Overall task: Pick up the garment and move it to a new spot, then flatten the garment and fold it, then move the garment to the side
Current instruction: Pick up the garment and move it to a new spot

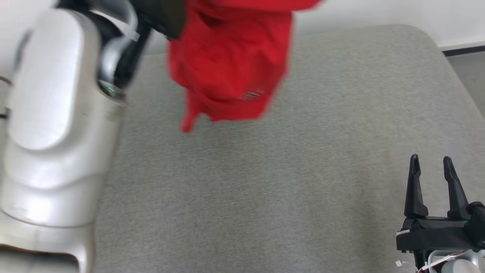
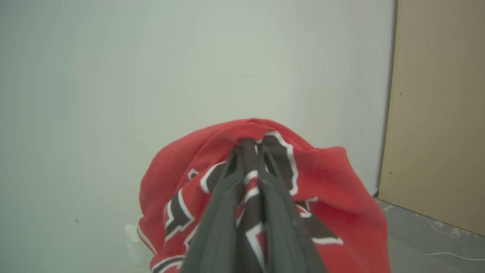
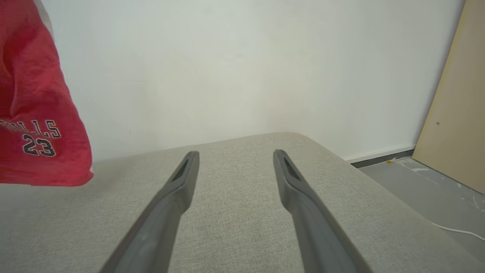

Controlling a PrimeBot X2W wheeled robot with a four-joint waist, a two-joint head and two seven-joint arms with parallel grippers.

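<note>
The left claw point(image 2: 250, 146) is closed on a fold of the red garment point(image 2: 341, 189). Its two long dark fingers press the soft cloth between them, and the cloth bulges around the tips. Black patches with white borders cross the fabric beside the fingers, but the folds cut them, so no letter can be read there. The garment hangs below this claw, over the grey woven pad point(image 1: 303, 170), and seems not to touch it. The right claw point(image 3: 235, 153) stands open and empty, low over the pad, and a hem printed with 23 hangs to its left. In the head view the garment is blurred and its top is cut off. The glossy pale left forearm point(image 1: 57, 113) hides the pad's left part.
</note>
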